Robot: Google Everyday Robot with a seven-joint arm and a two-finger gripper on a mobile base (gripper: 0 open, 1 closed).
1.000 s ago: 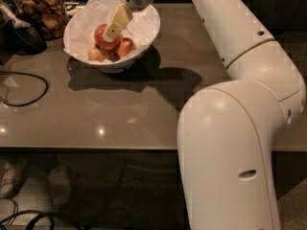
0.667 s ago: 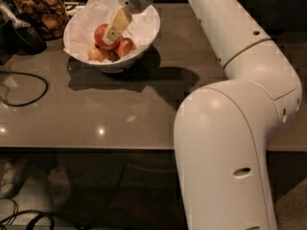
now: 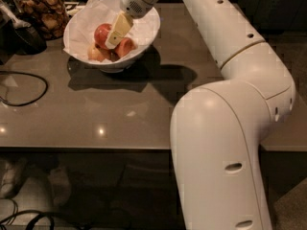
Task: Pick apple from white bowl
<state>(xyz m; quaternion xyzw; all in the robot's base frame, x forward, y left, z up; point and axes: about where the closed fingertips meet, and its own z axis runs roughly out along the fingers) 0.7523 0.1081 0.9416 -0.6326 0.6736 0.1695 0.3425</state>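
A thin black cable [image 3: 26,87] loops on the glossy grey-brown tabletop [image 3: 96,111] at the far left. Behind it stands a glass jar of brown snacks [image 3: 41,11]. Just beside the jar sits the wide white bowl [image 3: 137,53], lined with crumpled white paper. The round deep-red apple [image 3: 100,33] lies in it above paler orange-pink apples [image 3: 96,53]. The pale yellow gripper [image 3: 112,43] reaches down into the bowl, against the red apple's right side. I cannot tell whether it is spread or pinching. The white robot arm [image 3: 230,37] fills the right.

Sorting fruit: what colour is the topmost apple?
Deep red apple, camera view; the tool hangs in the white bowl beside it.
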